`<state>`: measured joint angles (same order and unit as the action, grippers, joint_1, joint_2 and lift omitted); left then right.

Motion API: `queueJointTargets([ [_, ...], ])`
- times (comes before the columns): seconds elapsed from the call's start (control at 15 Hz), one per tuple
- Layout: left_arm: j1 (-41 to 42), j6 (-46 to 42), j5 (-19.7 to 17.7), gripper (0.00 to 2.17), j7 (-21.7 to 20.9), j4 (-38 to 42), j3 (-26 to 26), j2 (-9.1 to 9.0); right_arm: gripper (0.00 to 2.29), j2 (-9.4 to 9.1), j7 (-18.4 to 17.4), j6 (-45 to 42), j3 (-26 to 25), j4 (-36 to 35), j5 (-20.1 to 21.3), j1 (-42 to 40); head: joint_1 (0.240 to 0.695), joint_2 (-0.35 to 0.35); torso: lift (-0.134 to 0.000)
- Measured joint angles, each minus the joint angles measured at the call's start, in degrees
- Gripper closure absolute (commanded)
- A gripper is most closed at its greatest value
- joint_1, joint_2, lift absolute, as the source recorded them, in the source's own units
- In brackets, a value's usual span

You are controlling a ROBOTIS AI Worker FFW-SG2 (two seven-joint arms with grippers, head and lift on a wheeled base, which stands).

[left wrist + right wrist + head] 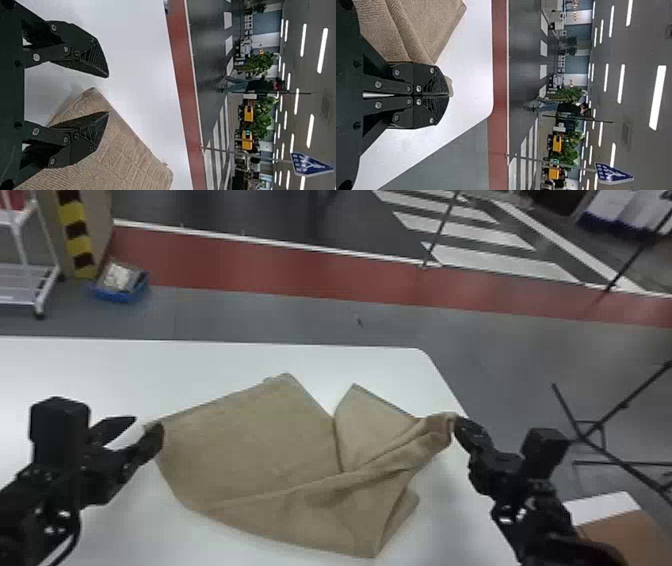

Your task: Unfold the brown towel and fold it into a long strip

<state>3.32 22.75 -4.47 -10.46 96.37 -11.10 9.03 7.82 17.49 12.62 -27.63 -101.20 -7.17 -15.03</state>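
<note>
The left arm and the right arm are held in from the near side of the bench [210,357]. The left gripper [147,424] is held at the left corner of the brown towel [260,440], its fingers spread; in the left wrist view, one finger of this gripper [107,94] is seen over the cloth and the other over bare white bench top. By the right gripper [456,424], the towel's right side is pinched between fingers pressed together, and a bit of cloth is seen past their tips in the right wrist view.

The towel is laid partly opened on the bench, between the grippers. A point is formed at its near edge, right of the middle. Its cloth is crossed by a long crease that is drawn up into gathered folds toward the right gripper. Farther off, two peaks are formed along its far edge, split by a notch.

Beyond the bench, the grey floor is crossed by a red strip [260,270]. A blue tray [120,294] is set on the floor at left, beside a white cart [42,285]. White stripes [500,257] are painted farther away.
</note>
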Motion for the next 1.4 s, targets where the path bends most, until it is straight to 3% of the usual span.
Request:
queueJointTargets([
  [0.47,-1.5,0.2,-0.4,0.72,-0.6,-3.5,0.0,-0.40,1.42,0.00,0.2,0.0,0.6,0.0,0.0,0.4,0.695,-0.350,-0.123],
  [0.67,-1.8,0.2,-0.3,1.69,-0.8,-4.0,-0.1,-0.42,1.42,0.02,0.4,-0.4,0.2,0.3,-0.1,0.4,0.695,-0.350,-0.123],
  [0.8,-1.2,-0.2,-0.7,2.02,0.9,-3.2,-0.1,-0.42,1.42,0.07,0.4,-0.9,0.1,0.8,-0.1,0.4,0.695,-0.350,-0.123],
  [1.2,4.8,0.6,-2.4,2.01,1.5,9.1,2.9,0.09,1.42,0.09,0.5,-1.2,0.8,0.3,0.1,0.6,0.695,-0.342,-0.123],
  [1.4,9.2,11.4,-2.3,2.01,4.7,22.6,7.6,0.11,1.42,0.16,1.7,-0.9,0.3,-4.1,0.0,-0.6,0.695,-0.298,-0.123],
])
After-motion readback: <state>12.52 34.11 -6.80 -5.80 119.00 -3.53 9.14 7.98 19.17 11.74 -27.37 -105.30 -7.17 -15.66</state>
